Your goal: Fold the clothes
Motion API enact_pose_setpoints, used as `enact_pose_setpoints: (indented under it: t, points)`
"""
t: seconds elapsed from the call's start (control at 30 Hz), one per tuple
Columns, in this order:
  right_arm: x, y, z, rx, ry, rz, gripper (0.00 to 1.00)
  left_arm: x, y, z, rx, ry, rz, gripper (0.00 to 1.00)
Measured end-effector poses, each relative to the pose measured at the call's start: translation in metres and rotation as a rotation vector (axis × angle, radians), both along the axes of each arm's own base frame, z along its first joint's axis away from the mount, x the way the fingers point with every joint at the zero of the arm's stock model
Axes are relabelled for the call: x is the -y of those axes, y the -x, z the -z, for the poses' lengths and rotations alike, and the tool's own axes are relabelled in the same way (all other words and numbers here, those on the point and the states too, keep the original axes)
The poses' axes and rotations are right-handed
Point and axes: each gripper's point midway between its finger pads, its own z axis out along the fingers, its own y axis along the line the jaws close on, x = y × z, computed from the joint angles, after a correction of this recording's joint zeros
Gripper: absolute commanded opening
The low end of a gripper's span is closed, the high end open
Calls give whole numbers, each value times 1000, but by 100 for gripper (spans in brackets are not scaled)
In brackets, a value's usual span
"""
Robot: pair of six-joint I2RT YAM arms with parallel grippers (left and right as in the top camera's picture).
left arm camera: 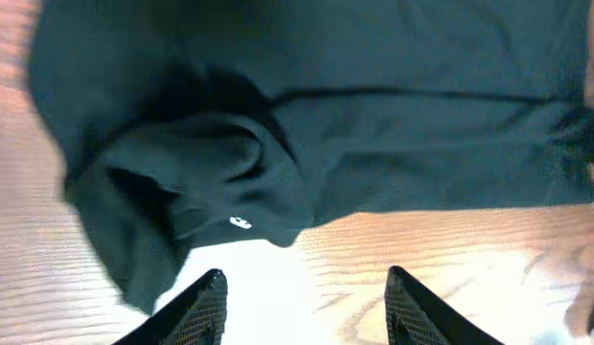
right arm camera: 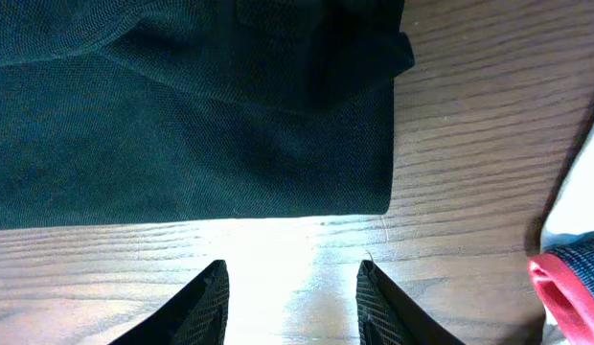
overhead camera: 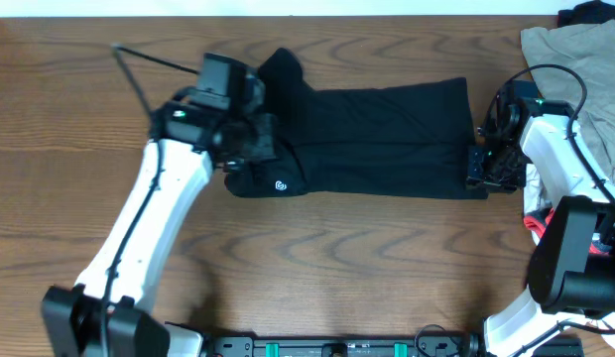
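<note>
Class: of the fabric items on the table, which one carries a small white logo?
The long black garment across the middle; its logo sits at its left end. The beige garment at the right edge shows none.

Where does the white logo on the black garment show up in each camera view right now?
Overhead: the white logo sits at the lower left end of the black garment, left of picture centre.
Left wrist: the logo is low and left of centre, on the bunched fold.
Right wrist: not in view; only the garment's other end shows.
Shared landmark: the garment's straight edge against the wooden table.
</note>
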Motion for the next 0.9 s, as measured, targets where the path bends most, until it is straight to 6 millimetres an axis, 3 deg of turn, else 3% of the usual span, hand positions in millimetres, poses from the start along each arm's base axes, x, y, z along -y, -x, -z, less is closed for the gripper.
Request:
enact_pose_setpoints:
  t: [0.2,0.37,0.63,0.9]
  points:
    - [0,2,0,-9,-1,-1,41,-10,10,69,-215,-76,-32,48]
    - [0,2,0,-9,-1,-1,41,-33,15,102,-320,-154,-77,49]
    - [0,2,0,-9,-1,-1,42,-60,-7,113,-286,-166,-158,50]
    - [0,4,0,-14,-2,-2,42,-42,-19,108,-245,-65,-136,50]
